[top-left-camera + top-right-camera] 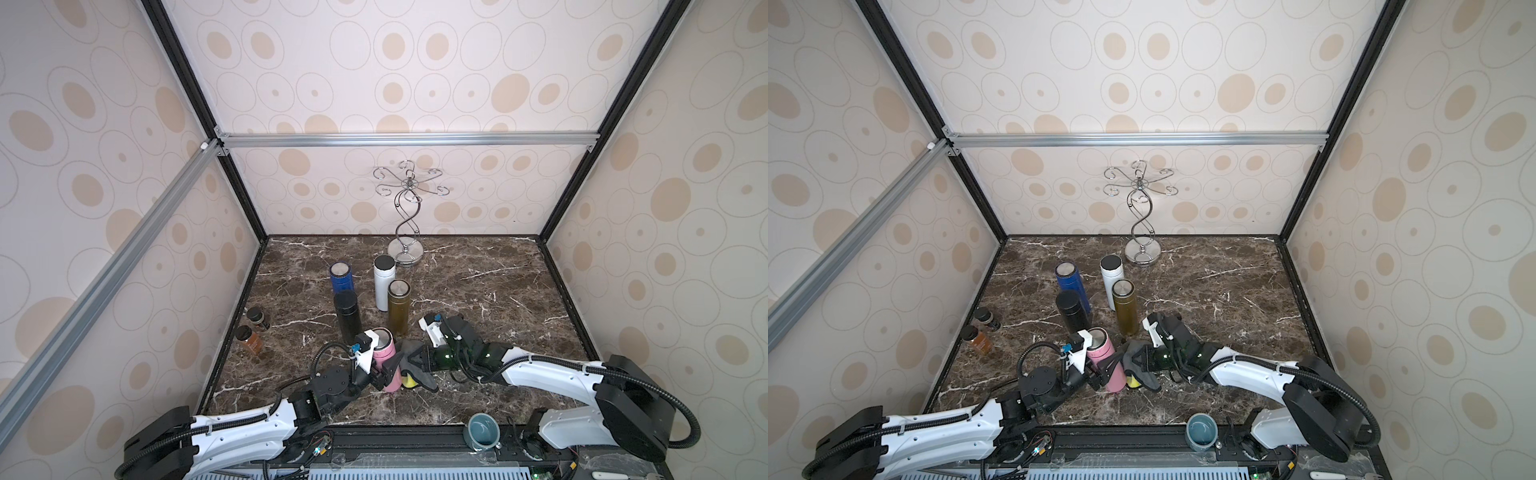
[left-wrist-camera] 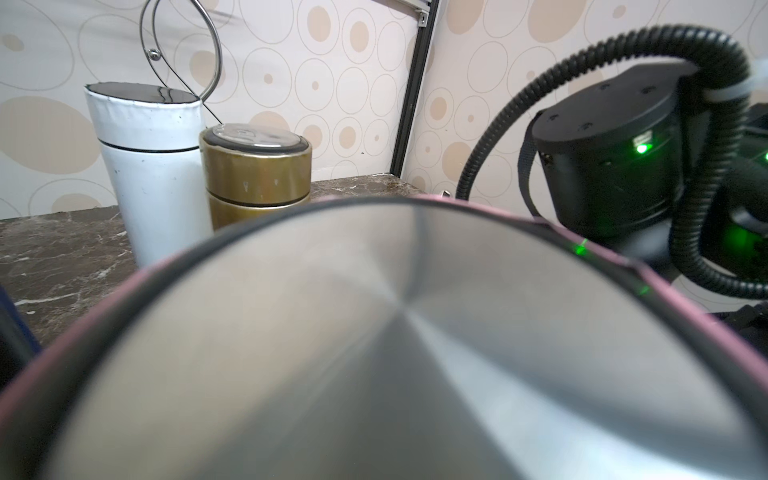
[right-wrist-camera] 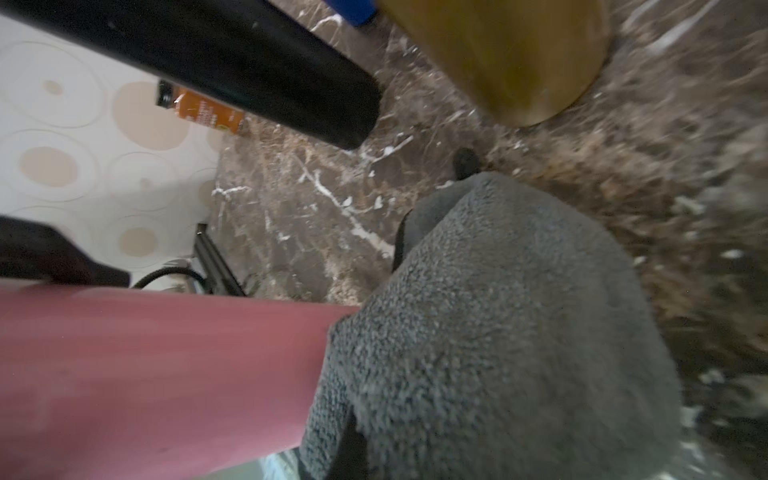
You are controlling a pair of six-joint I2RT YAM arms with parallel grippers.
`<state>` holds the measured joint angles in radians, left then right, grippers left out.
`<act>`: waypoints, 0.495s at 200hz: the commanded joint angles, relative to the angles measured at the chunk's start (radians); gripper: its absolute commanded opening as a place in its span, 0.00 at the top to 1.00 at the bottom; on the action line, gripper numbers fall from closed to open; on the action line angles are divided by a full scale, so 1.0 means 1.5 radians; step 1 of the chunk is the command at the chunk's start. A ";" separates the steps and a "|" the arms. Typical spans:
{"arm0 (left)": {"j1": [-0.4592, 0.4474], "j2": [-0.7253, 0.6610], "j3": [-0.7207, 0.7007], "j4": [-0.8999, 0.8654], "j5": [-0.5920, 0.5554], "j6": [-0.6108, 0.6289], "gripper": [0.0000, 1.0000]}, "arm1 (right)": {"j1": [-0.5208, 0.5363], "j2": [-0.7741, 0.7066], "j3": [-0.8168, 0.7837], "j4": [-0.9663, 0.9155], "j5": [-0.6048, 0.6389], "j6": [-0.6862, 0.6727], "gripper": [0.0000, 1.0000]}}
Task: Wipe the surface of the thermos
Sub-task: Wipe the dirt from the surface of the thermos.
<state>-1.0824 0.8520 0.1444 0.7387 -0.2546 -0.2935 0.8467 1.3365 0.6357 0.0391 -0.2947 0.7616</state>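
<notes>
Standing just behind on the left, the black thermos (image 1: 348, 318) is one risk: a sideways shove during wiping could topple it. The left tool (image 1: 380, 371) is clamped around the pink thermos (image 1: 384, 353) at the near centre of the counter (image 1: 498, 291); if that hold slips, the bottle may twist or tip. The gold thermos (image 1: 398, 309) stands close behind. The grey cloth (image 1: 409, 351) presses the pink thermos's right side, bunched over the right tool (image 1: 417, 359). Its jaws are hidden, so I cannot tell their state; a loose hold would drop the cloth.
</notes>
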 commanded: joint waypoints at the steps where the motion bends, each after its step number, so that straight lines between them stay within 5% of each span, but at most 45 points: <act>1: 0.007 -0.008 0.013 0.056 -0.013 0.013 1.00 | 0.008 0.007 0.040 -0.177 0.104 -0.040 0.60; 60: 0.013 -0.026 0.000 0.043 -0.020 0.015 1.00 | 0.020 0.017 0.076 -0.231 0.172 -0.074 0.18; 99: 0.018 -0.053 -0.012 0.027 -0.027 0.015 1.00 | 0.019 0.080 0.129 -0.238 0.174 -0.105 0.08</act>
<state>-1.0664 0.8120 0.1272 0.7349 -0.2745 -0.2901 0.8715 1.4010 0.7723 -0.2813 -0.0631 0.6384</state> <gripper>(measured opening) 0.663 0.895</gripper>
